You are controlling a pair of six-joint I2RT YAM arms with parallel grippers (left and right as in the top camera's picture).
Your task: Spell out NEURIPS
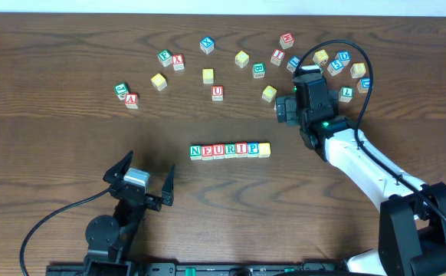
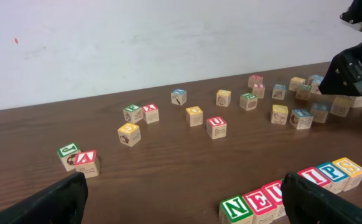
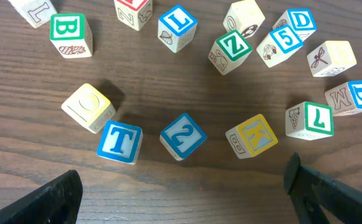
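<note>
dark wood table is carrying the neurips row at its centre, cubes touching to read as one word; we are holding left gripper and right gripper wide open, empty.

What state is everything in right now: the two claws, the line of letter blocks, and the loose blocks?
Left gripper: open, holding nothing, away from all the blocks.
Right gripper: open, holding nothing, over some of the loose blocks.
NEURIPS row: seven cubes side by side on the table, the word fully spelled.
Loose cubes: scattered along the far side, none held.
</note>
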